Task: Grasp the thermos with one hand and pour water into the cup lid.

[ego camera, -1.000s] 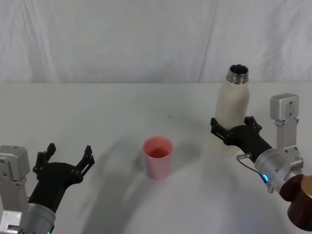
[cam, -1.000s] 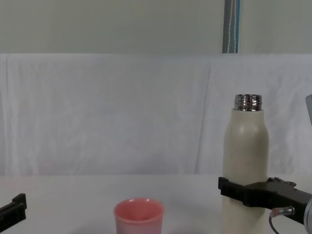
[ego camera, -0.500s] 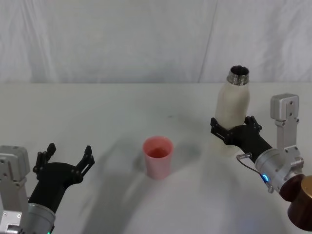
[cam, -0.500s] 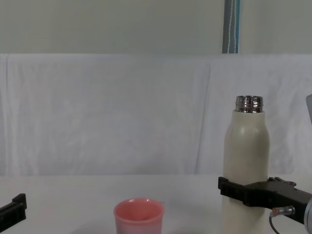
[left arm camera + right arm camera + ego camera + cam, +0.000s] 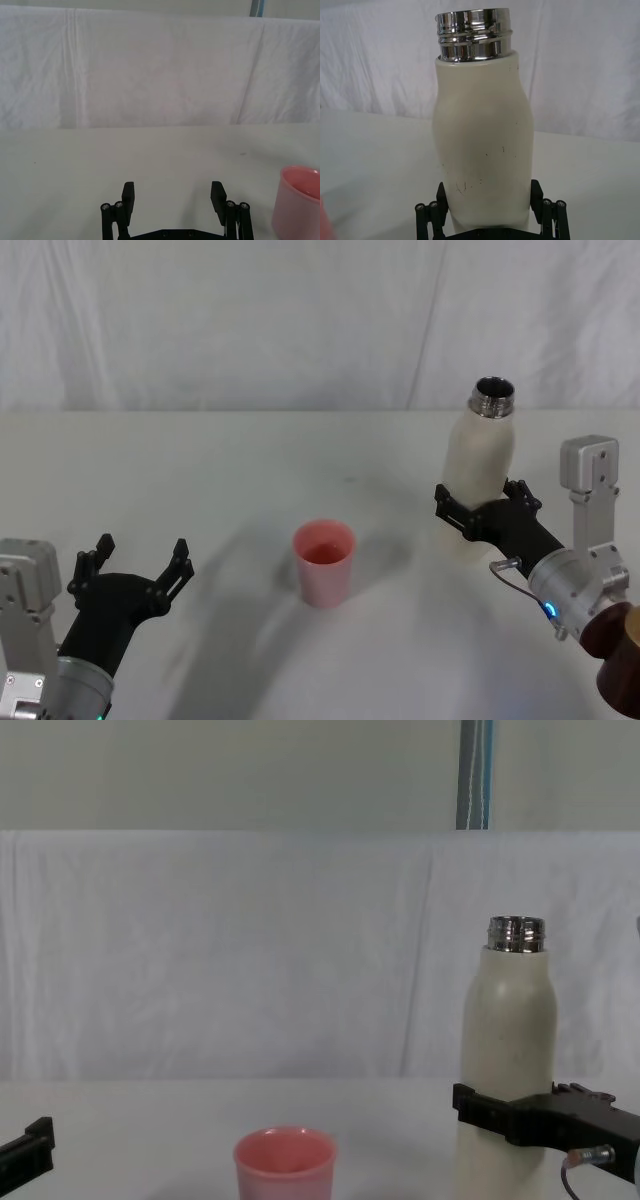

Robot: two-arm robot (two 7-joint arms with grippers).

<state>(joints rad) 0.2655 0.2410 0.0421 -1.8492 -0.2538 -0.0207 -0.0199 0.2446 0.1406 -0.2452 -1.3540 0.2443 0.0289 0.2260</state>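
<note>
Since earlier: thermos and right gripper shifted slightly right. Right gripper clamped round lower body of thermos, upright, at table's right side. Cup lid at centre, well apart from thermos. Left gripper parked low left, fingers spread wide, holding nothing.

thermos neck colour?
Shiny silver steel, above the cream-white thermos body; clearest in the right wrist view.
</note>
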